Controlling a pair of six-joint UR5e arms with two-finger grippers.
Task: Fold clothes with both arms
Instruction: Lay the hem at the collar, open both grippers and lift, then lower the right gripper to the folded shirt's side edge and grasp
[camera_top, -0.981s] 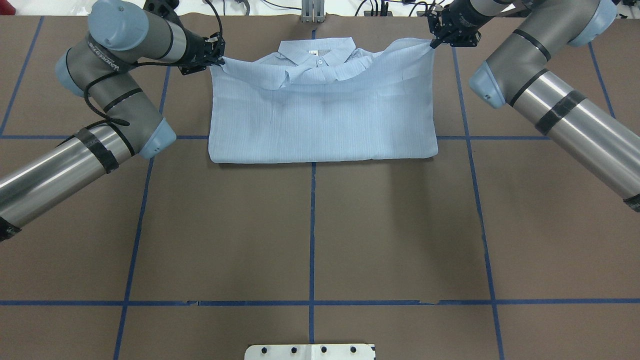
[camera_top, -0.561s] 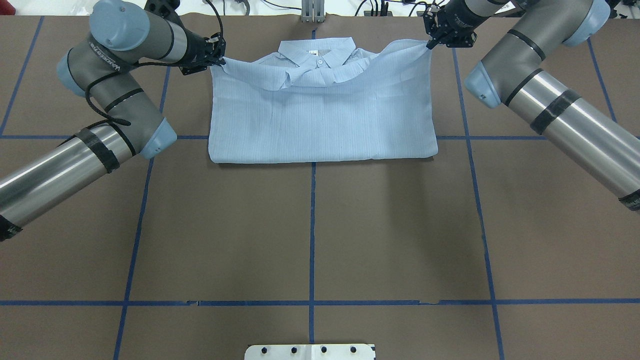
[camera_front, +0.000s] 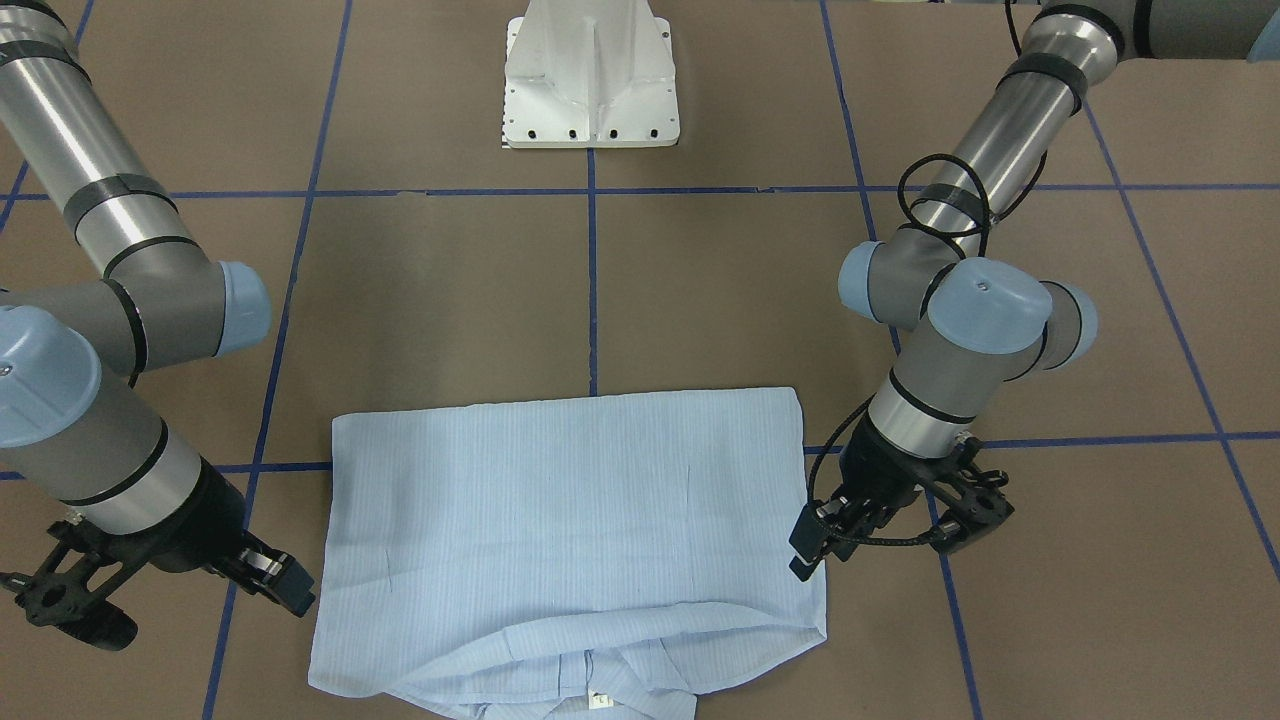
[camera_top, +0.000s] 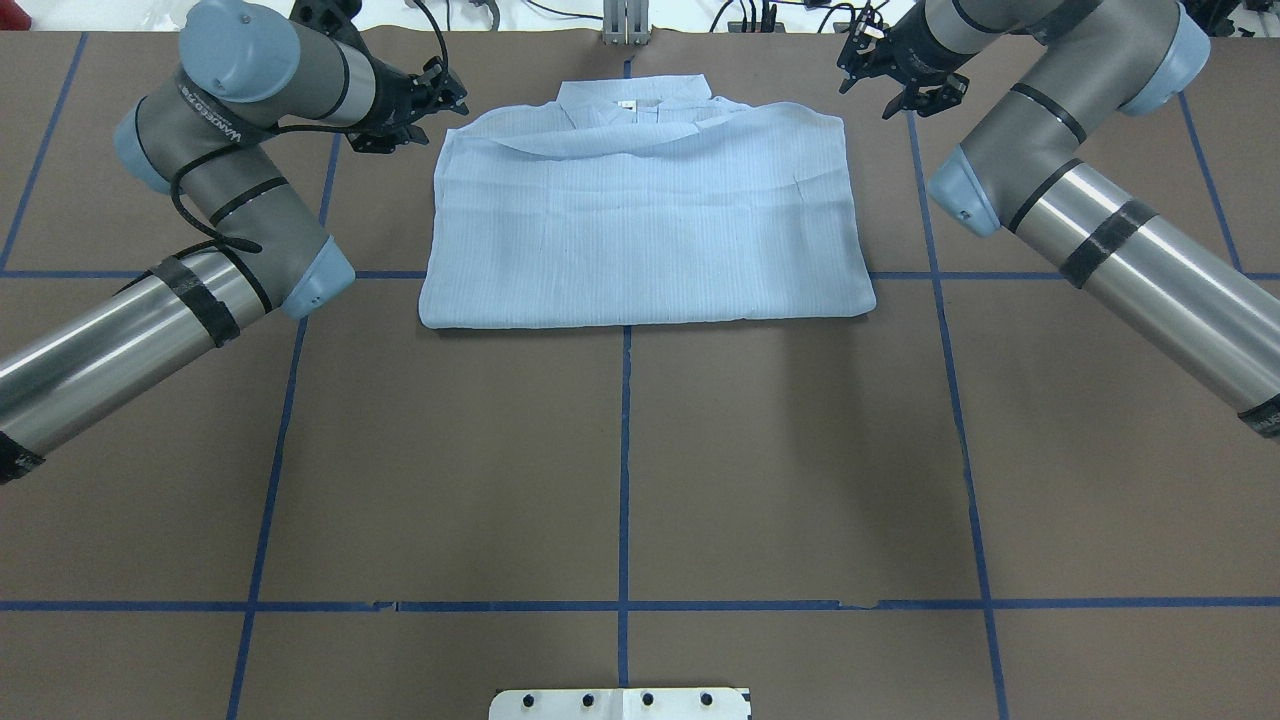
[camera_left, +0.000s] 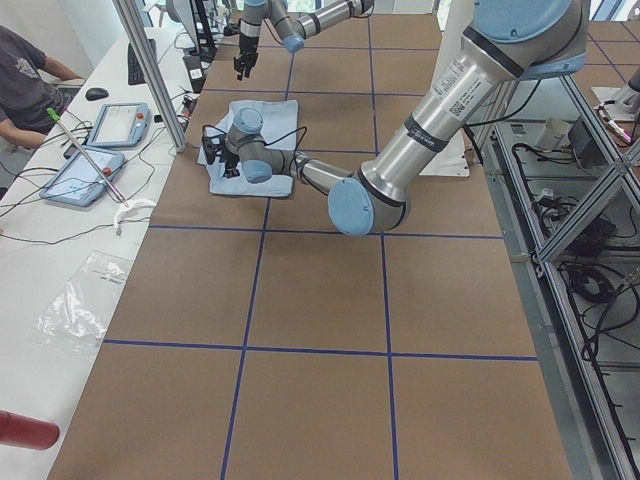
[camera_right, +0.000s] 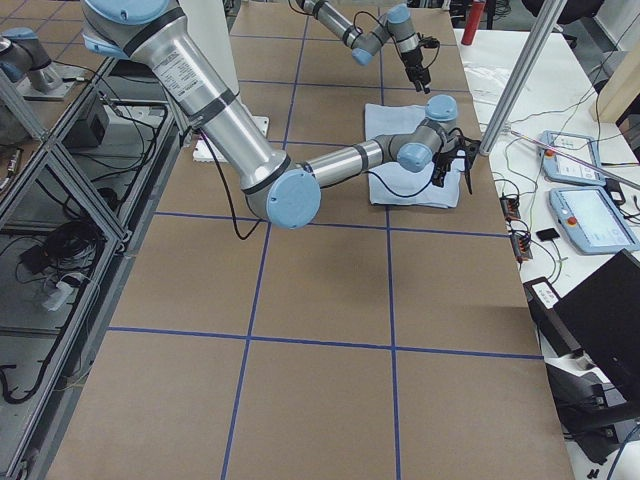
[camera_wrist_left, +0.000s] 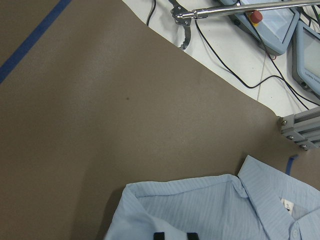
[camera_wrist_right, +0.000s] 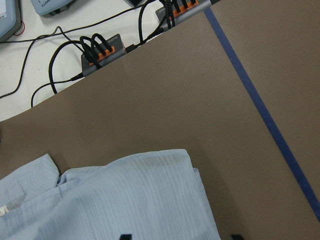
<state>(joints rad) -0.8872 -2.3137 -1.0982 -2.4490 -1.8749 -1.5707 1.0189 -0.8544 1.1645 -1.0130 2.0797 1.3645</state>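
Seen from overhead, the pale-blue, thin, finely striped shirt lies folded flat at upper centre of the brown, blue-taped table, the black left gripper and black right gripper both splayed wide beside its top corners, empty, while the wrist cameras show its ribbed weave.

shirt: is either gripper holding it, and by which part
Nothing is held: the left gripper and right gripper are open; the shirt lies flat.
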